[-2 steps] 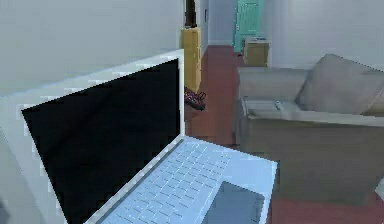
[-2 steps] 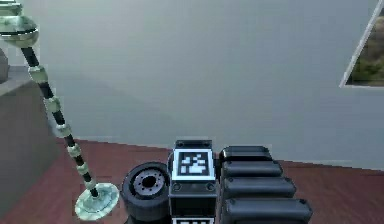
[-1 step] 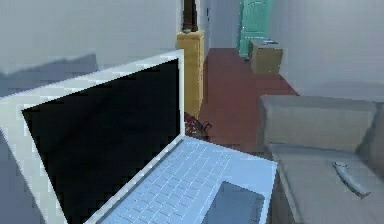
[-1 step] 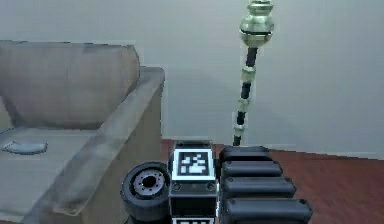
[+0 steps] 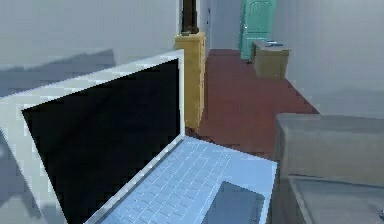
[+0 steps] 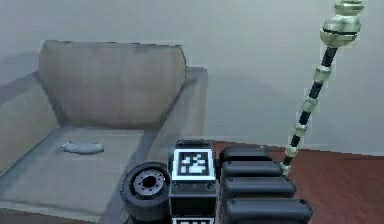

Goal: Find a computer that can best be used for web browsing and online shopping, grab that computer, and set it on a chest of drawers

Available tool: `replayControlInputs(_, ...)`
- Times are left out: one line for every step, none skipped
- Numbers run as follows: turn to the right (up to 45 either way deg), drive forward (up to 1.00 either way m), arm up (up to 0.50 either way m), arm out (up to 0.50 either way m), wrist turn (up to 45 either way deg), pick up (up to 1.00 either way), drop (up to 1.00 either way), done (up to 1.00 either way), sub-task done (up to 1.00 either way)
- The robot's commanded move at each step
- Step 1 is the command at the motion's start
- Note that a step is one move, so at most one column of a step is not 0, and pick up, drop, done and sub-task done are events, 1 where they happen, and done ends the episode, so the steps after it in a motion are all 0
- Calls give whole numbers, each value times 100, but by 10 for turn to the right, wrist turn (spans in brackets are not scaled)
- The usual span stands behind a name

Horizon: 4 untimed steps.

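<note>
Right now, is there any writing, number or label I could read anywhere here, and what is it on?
No text can be read.
On the laptop: keys too blurred to read; screen black.
On the white square at the arm: black block marks, no letters.

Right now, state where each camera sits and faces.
Forward view: on the robot, facing ahead and down at an open laptop, with a teal door beyond.
Arm side view: on the body, facing sideways at a grey armchair and a lamp pole; the arm shows at the bottom.
Shared: red-brown floor; the forward view's grey block at right may be that armchair.
</note>
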Motion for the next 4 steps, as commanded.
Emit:
replayControlInputs(120, 0, 0, 0, 0, 0, 0, 0, 0)
replayControlInputs(0, 100, 0, 0, 0, 0, 0, 0, 0)
replayControlInputs(0, 50, 0, 0, 0, 0, 0, 0, 0)
replayControlInputs(120, 0, 0, 0, 0, 0, 0, 0, 0)
